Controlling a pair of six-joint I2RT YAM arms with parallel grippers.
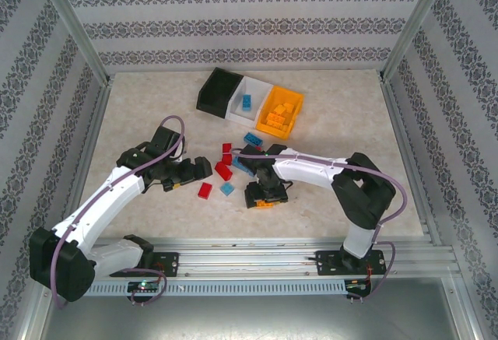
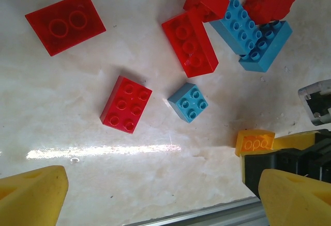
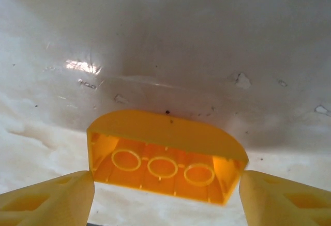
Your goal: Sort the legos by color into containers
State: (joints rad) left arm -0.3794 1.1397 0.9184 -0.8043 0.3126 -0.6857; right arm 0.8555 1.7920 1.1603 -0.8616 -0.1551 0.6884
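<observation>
Loose red and blue legos lie mid-table: a red lego [image 1: 205, 191], a small blue lego [image 1: 226, 188] and a cluster [image 1: 233, 159]. In the left wrist view I see a flat red lego [image 2: 64, 21], a red 2x3 [image 2: 125, 104], a blue 2x2 [image 2: 188, 102] and a big blue lego [image 2: 253, 37]. My left gripper [image 1: 194, 170] [image 2: 163, 200] hangs open over bare table beside them, holding nothing. My right gripper [image 1: 265, 198] [image 3: 166, 197] has its fingertips against both ends of an orange lego [image 3: 165, 156] [image 2: 254, 142] lying on its side on the table, hollow underside toward the camera.
The containers stand in a row at the back: a black bin [image 1: 215, 91], a white bin [image 1: 238, 106] holding a blue lego [image 1: 247, 103], and an orange bin [image 1: 291, 126] with several orange legos. A metal rail [image 1: 257, 254] runs along the near edge.
</observation>
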